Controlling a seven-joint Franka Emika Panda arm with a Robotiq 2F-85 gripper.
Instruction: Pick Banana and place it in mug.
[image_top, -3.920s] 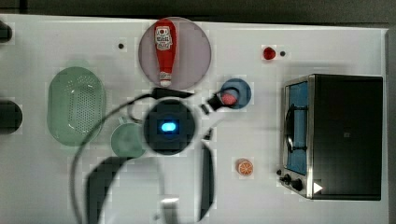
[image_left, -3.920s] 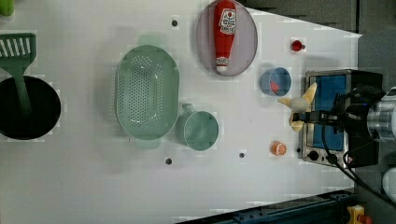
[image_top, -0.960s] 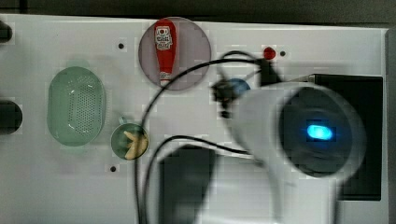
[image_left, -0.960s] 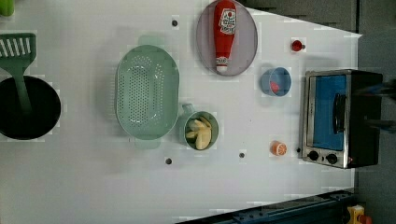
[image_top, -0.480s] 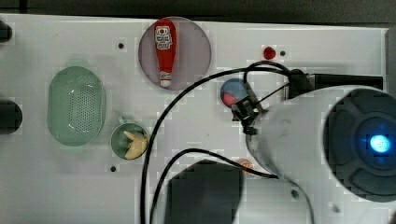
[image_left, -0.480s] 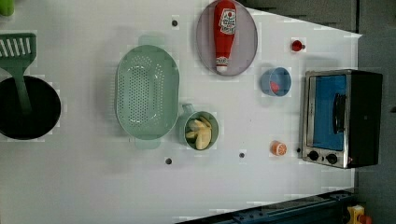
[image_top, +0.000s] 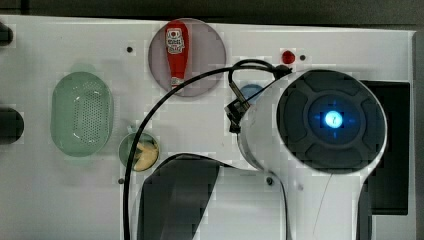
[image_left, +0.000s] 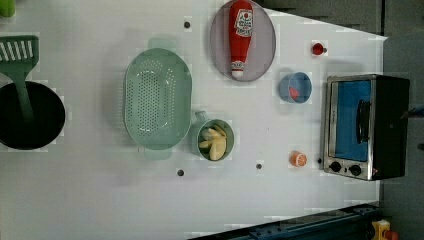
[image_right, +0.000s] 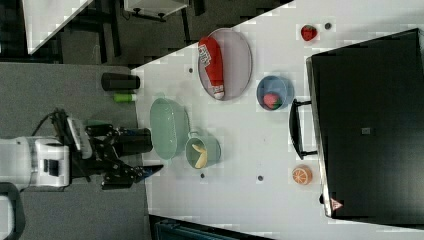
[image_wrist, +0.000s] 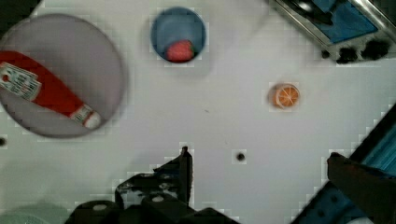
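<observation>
Pale-green colander sits at the left view's left; just beside it, the teal mug holds the banana, resting inside the rim. The gripper hangs off the surface edge in the right view, jaws spread wide and empty. Placement looks complete. Remaining risk: a trailing cable could snag the mug and tip it.

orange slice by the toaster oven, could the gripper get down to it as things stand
Probably yes. The orange slice lies alone on bare table, apart from the toaster oven and the mug. The gripper is open, holds nothing, and looks down on the slice with nothing between.
</observation>
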